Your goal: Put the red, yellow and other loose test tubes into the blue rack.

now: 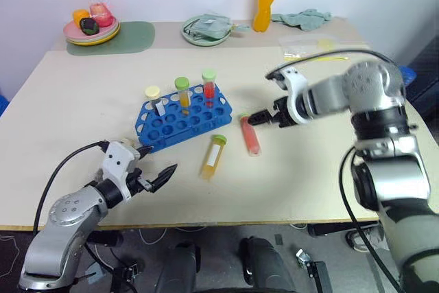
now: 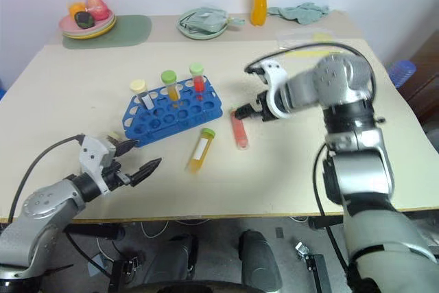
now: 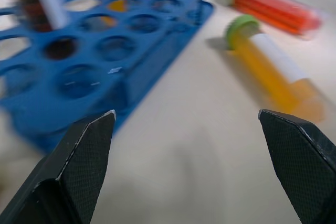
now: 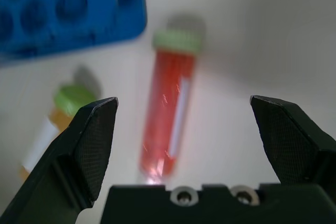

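Two loose test tubes lie flat on the tabletop [image 1: 82, 169] just beside the blue rack [image 1: 184, 116]: a red test tube [image 1: 250, 136] with a green cap off the rack's right end, and a yellow test tube [image 1: 213, 157] with a green cap and white label near the rack's front edge. The two tubes lie near each other but apart. Three tubes stand upright in the rack's back row: a yellow-capped tube [image 1: 153, 98], a green-capped yellow tube [image 1: 182, 92] and a green-capped red tube [image 1: 208, 86]. My right gripper [image 1: 265, 116] hangs above the capped end of the red test tube, jaws spread wide, holding nothing. My left gripper [image 1: 155, 171] sits low at the rack's front-left corner, pointed toward the yellow test tube, jaws likewise wide and empty.
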Controlling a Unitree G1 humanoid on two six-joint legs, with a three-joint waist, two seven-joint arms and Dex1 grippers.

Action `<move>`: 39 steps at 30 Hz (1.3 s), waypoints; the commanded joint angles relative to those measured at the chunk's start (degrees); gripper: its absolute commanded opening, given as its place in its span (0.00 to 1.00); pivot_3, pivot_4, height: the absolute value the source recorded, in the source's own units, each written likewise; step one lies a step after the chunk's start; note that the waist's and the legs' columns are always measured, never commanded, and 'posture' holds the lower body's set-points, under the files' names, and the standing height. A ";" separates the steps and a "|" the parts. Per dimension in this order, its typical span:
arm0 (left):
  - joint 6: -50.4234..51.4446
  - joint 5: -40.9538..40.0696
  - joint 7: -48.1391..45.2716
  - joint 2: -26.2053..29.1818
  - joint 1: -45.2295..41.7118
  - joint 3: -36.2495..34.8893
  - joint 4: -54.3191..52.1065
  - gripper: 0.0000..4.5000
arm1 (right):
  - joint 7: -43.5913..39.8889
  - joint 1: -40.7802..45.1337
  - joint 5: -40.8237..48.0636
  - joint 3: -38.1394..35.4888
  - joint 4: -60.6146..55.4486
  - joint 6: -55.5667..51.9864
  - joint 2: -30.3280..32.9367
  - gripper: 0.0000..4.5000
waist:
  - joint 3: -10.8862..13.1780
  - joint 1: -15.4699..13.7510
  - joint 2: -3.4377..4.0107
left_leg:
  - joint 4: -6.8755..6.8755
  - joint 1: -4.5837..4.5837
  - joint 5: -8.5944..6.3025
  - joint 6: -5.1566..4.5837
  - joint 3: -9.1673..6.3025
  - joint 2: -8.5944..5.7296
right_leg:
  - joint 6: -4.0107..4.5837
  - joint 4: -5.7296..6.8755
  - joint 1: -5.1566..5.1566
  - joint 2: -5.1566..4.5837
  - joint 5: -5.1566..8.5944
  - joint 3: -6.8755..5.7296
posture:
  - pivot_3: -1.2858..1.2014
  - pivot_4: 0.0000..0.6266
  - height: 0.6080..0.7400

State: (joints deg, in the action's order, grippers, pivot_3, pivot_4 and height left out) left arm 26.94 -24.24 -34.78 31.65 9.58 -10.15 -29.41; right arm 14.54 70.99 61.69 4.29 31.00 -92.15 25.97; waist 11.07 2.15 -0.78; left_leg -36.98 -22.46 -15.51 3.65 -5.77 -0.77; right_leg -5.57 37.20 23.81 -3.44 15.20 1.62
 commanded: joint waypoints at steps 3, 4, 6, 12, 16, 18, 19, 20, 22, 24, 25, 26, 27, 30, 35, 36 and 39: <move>-1.72 0.45 0.79 -0.24 2.76 -0.54 -3.48 1.00 | 16.36 4.40 8.24 -1.93 10.25 -0.35 -4.01 0.99 | 0.00 0.13 0.00 | -0.01 -0.03 -0.01 -0.01 0.04 0.08 | 0.02 -0.01 -0.01 0.07 0.01 -0.01 | 0.52 0.24 1.00; -1.69 0.39 1.05 -0.39 3.08 -0.47 -3.90 1.00 | 17.99 4.46 9.31 -1.85 10.81 -0.35 -4.52 0.99 | 0.00 0.15 0.00 | -0.04 -0.04 -0.01 -0.01 0.06 0.07 | 0.02 -0.01 -0.01 0.05 0.01 -0.01 | 0.52 0.24 1.00; -1.78 0.36 1.30 -0.51 3.58 -0.42 -4.33 1.00 | 21.30 4.34 11.47 -1.88 11.56 -0.35 -5.33 0.99 | 0.01 0.15 0.02 | -0.09 -0.05 -0.01 -0.02 0.10 0.06 | 0.01 -0.01 -0.01 0.03 0.00 0.00 | 0.52 0.24 1.00; -1.55 0.40 2.25 -1.06 3.40 0.20 -4.81 1.00 | 29.32 2.46 10.97 -7.09 13.57 -0.35 -8.41 0.99 | 0.01 0.42 0.03 | -0.08 -0.04 -0.01 -0.03 0.10 0.10 | 0.01 0.00 -0.01 0.11 0.00 -0.01 | 0.52 0.24 1.00; -1.62 0.27 2.51 -1.05 3.09 0.11 -4.64 1.00 | 32.61 1.33 6.15 -12.90 13.38 -0.35 -10.94 0.99 | 0.00 0.40 0.04 | -0.06 -0.03 -0.01 -0.03 0.10 0.21 | 0.03 0.01 0.01 0.23 -0.01 0.00 | 0.52 0.24 1.00; -1.73 0.17 2.46 -1.00 3.09 -0.04 -4.54 1.00 | 33.62 0.83 3.87 -15.41 12.97 -0.35 -12.28 0.99 | 0.00 0.42 0.04 | -0.05 -0.03 -0.01 -0.03 0.10 0.21 | 0.04 0.01 0.02 0.23 -0.01 0.01 | 0.52 0.24 1.00; -1.75 0.16 2.45 -0.98 3.07 -0.06 -4.51 1.00 | 33.87 0.65 2.92 -16.35 12.76 -0.35 -12.82 0.99 | 0.00 0.41 0.04 | -0.06 -0.03 -0.01 -0.03 0.11 0.21 | 0.04 0.01 0.03 0.23 -0.01 0.01 | 0.52 0.24 1.00; -1.77 0.25 2.52 -1.02 3.01 0.06 -4.49 1.00 | 34.02 0.41 1.94 -17.21 12.45 -0.35 -13.29 0.94 | 0.00 0.41 0.04 | -0.05 -0.03 -0.01 -0.03 0.11 0.21 | 0.04 0.01 0.03 0.23 -0.01 0.01 | 0.52 0.24 1.00; -1.91 0.31 2.46 -0.99 2.98 0.03 -4.33 1.00 | 34.36 0.04 0.21 -18.52 11.64 -0.35 -14.29 0.80 | 0.00 0.42 0.04 | -0.05 -0.03 -0.02 -0.03 0.11 0.21 | 0.04 0.01 0.03 0.24 -0.01 0.01 | 0.52 0.24 1.00; -1.95 0.35 2.52 -1.03 2.89 0.07 -4.30 1.00 | 34.56 -0.36 -0.69 -19.11 10.74 -0.35 -15.07 0.59 | 0.00 0.43 0.04 | -0.05 -0.03 -0.02 -0.03 0.11 0.21 | 0.04 0.01 0.03 0.24 -0.01 0.01 | 0.52 0.24 1.00; -1.97 0.37 2.56 -1.05 2.86 0.12 -4.32 1.00 | 34.50 -0.51 -0.82 -19.19 10.33 -0.35 -15.32 0.48 | 0.00 0.42 0.04 | -0.05 -0.03 -0.01 -0.03 0.11 0.22 | 0.04 0.01 0.03 0.24 -0.01 0.01 | 0.52 0.24 1.00; -2.05 0.38 2.56 -1.03 2.88 0.12 -4.27 1.00 | 34.40 -0.53 -0.67 -19.32 10.30 -0.35 -15.54 0.36 | 0.00 0.43 0.04 | -0.05 -0.03 -0.01 -0.03 0.11 0.22 | 0.04 0.01 0.03 0.24 -0.01 0.01 | 0.52 0.24 1.00; -2.14 0.42 2.59 -1.03 2.89 0.16 -4.20 1.00 | 34.18 -0.62 -0.42 -19.21 9.93 -0.35 -15.67 0.26 | 0.00 0.43 0.04 | -0.05 -0.03 -0.02 -0.03 0.11 0.22 | 0.04 0.01 0.03 0.24 -0.01 0.01 | 0.52 0.24 1.00; -2.33 0.56 2.69 -1.07 2.95 0.29 -4.11 1.00 | 34.20 -1.07 0.23 -19.92 8.36 -0.35 -15.92 0.26 | 0.00 0.43 0.04 | -0.05 -0.03 -0.02 -0.03 0.11 0.22 | 0.04 0.01 0.03 0.24 -0.01 0.01 | 0.52 0.24 1.00; -2.58 0.67 2.69 -1.03 3.29 0.13 -4.08 1.00 | 35.06 -3.24 3.60 -21.75 2.26 -0.35 -15.44 0.26 | 0.01 0.43 0.05 | -0.04 -0.03 -0.02 -0.04 0.11 0.22 | 0.04 0.00 0.03 0.24 -0.01 0.01 | 0.52 0.24 1.00; -2.72 0.79 2.81 -1.03 3.54 -0.13 -4.13 1.00 | 31.46 -5.01 5.09 -20.96 -4.62 -0.35 -14.65 0.26 | 0.01 0.40 0.05 | -0.04 -0.03 -0.02 -0.04 0.11 0.23 | 0.04 0.00 0.04 0.25 -0.01 0.01 | 0.52 0.24 1.00; -3.13 0.87 3.16 -1.10 4.38 -1.19 -4.21 1.00 | 15.56 -11.33 5.49 -15.23 -28.25 3.15 -10.72 0.26 | 0.06 0.26 0.14 | -0.02 -0.11 -0.03 -0.05 0.08 0.24 | 0.04 -0.03 0.07 0.26 0.00 0.01 | 0.52 0.24 1.00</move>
State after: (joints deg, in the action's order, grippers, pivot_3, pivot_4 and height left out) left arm 25.33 -23.73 -31.98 30.62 13.57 -10.04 -32.26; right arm 37.74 59.85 65.68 -12.64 14.83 -91.35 13.51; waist 11.14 2.40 -0.64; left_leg -37.00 -22.61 -15.55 3.58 -5.70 -0.54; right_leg -5.53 37.15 23.92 -3.18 15.20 1.63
